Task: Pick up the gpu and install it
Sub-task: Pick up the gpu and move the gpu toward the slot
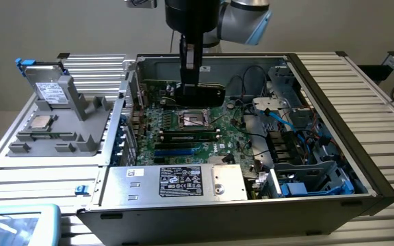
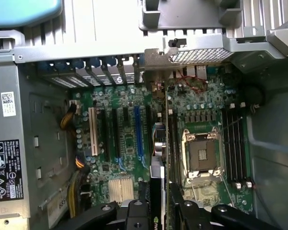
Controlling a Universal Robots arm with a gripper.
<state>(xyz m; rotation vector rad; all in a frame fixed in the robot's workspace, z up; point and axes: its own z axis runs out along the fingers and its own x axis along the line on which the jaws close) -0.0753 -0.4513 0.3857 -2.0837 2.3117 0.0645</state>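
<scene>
Exterior view showed the gpu (image 1: 200,94), a flat card with a black heatsink block, standing on edge inside the open dark metal computer case (image 1: 348,133), over the large green motherboard (image 1: 183,130). The black two-fingered gripper (image 1: 190,82) was clamped on the card's upper edge, probably to leave the connector edge free to face the board.

In the wrist view the card ran edge-on between the long blue expansion slot (image 2: 137,129) and the square silver processor socket (image 2: 201,153). Its silver perforated end bracket (image 2: 194,56) was still held above the case's rear edge, apparently for alignment. The connector had not yet entered a slot. The silver labelled power-supply box (image 1: 183,180) lay well apart.
</scene>
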